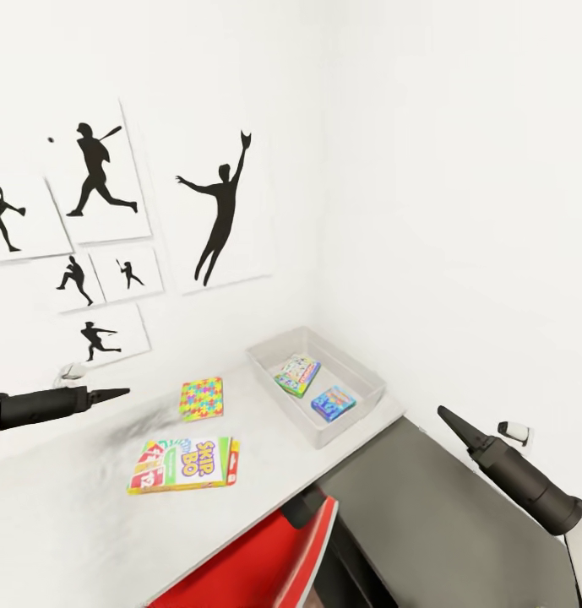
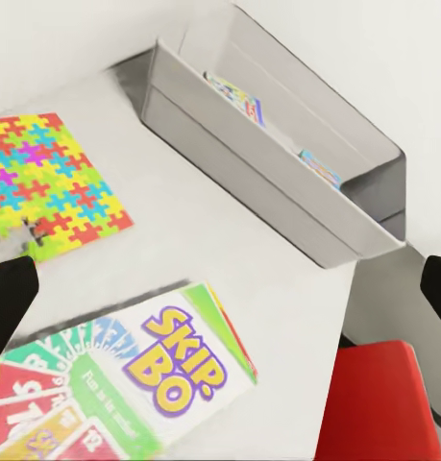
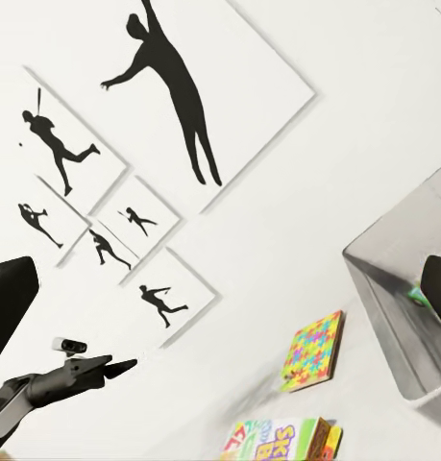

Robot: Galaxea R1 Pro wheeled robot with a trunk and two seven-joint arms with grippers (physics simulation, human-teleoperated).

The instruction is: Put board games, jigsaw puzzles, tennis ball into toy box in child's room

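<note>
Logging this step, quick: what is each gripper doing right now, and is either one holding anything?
Left gripper: open and empty, above the table.
Right gripper: open and empty, held off to the side of the toy box.

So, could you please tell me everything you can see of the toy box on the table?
The toy box is a shallow, light grey rectangular bin with sloping walls and a rounded rim, plastic by its look. It sits open and upright on the pale table, at the far end by the corner of the white walls. Two small colourful boxes lie flat inside it, apart from each other. Neither gripper touches it.
</note>
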